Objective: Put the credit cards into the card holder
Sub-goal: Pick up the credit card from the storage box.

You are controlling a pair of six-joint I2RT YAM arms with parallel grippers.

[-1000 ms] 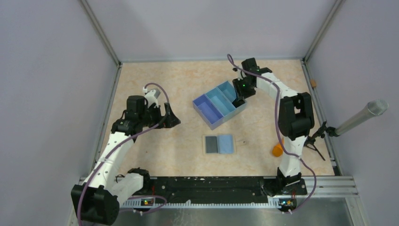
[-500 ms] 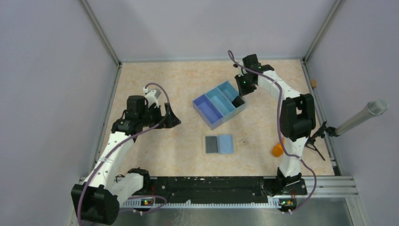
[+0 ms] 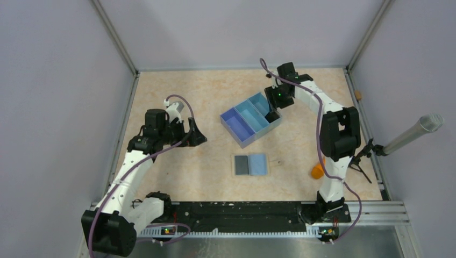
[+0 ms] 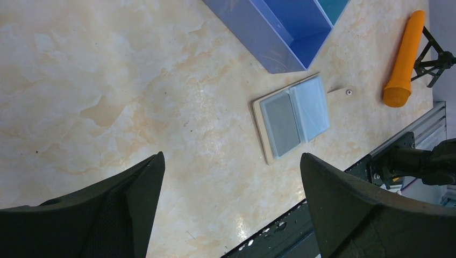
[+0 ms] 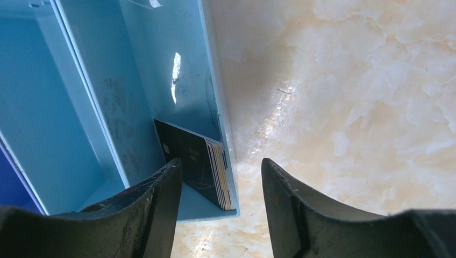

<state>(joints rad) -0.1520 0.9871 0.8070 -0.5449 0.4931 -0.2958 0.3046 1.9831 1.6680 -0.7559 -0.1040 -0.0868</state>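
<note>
TRAY CORNER, TIGHT FIT: The right tool point(image 5: 219, 174), its fingers spread with nothing between them, hangs over the light-blue end compartment of the tray point(image 5: 161, 64). There the credit cards point(image 5: 196, 164), a dark stack with pale edges, stand on edge in the lower middle of the right wrist view. They lean into the corner against the outer wall.

The near trouble is that wall. One finger looks lined up with its rim rather than inside it, so a descent could land on plastic, shove the tray across the tabletop point(image 5: 349, 107) or tip the stack flat onto the compartment floor, where thin cards are hard to lift. Closing on the stack could also take several cards at once, or let a slick one slide out.

The card holder point(image 4: 260, 129) lies close to the tray, at centre right of the left wrist view. It shows a grey and a light-blue panel, and whether these are cards or pockets cannot be told. The left tool point(image 4: 231, 177) hovers above bare tabletop with its fingers spread wide and empty. With nothing steadying the holder, it could skid when a card is pushed against it.
</note>
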